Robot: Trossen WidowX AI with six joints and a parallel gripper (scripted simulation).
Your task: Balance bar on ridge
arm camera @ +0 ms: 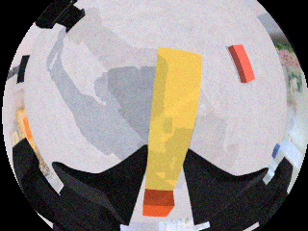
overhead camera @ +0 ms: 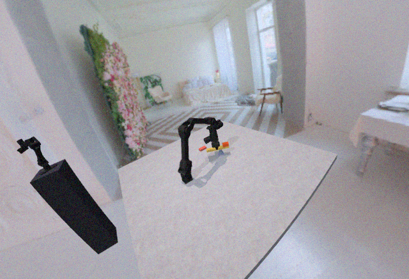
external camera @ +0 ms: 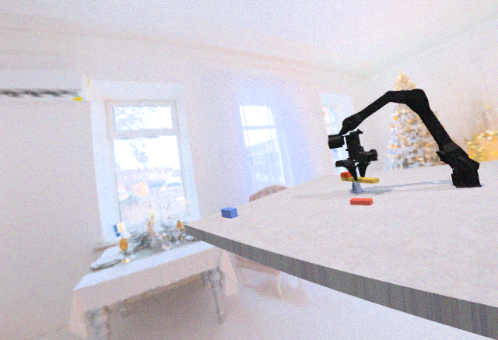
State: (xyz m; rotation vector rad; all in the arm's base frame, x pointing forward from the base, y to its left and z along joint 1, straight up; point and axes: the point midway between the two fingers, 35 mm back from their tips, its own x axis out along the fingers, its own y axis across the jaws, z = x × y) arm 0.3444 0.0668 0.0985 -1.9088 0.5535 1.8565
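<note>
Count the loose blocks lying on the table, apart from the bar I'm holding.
2: a red block in front of the ridge, and a blue block near the table's far corner. More may be hidden behind the arm.

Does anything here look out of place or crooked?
Nothing looks spilled or broken. The yellow bar sits roughly level over the small grey ridge, the gripper clamped on it. A red block and a blue cube lie apart.

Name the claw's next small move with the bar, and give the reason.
Probably open the claw and let go: the yellow bar it grips already lies about level across the grey ridge, both ends apparently off the table.
</note>
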